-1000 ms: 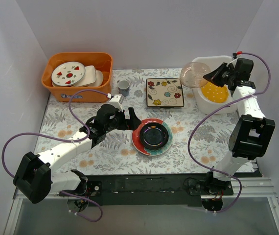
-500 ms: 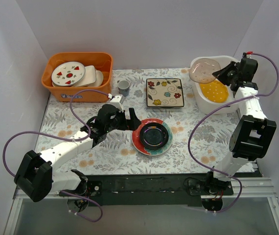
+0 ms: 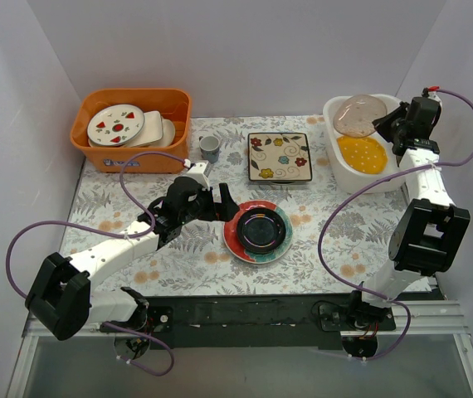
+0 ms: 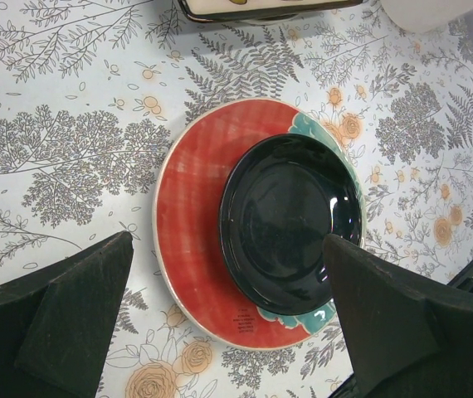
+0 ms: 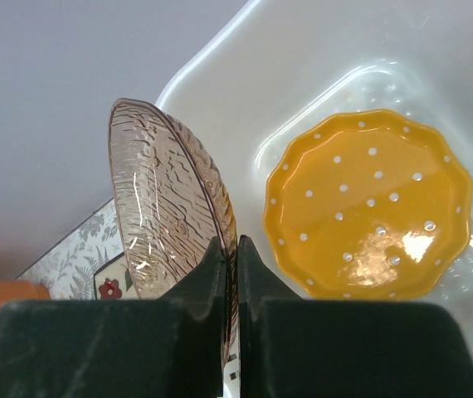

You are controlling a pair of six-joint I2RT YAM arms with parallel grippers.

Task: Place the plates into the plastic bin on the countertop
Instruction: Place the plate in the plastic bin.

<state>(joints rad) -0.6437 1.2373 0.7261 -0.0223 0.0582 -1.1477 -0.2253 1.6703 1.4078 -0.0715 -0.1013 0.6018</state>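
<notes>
Over the last second we swing the clear glass plate (image 3: 361, 114) from beside the white bin's (image 3: 348, 176) left rim to above its far end. Our right fingers (image 5: 203, 282) are clamped on the plate's edge, holding it tilted over the yellow plate (image 3: 363, 154) that lies in the bin. We judge that letting go comes next. Our left fingers (image 4: 79, 298) stay spread wide and empty, flanking the dark plate (image 4: 290, 224) stacked on the red-and-teal plate (image 4: 191, 207) on the counter (image 3: 178, 257).

We count one plate in the bin, one in the air and three plainly on the counter: dark, red-and-teal and one cream square floral plate (image 3: 279, 156). A dark edge beneath that last one may be a fourth.
</notes>
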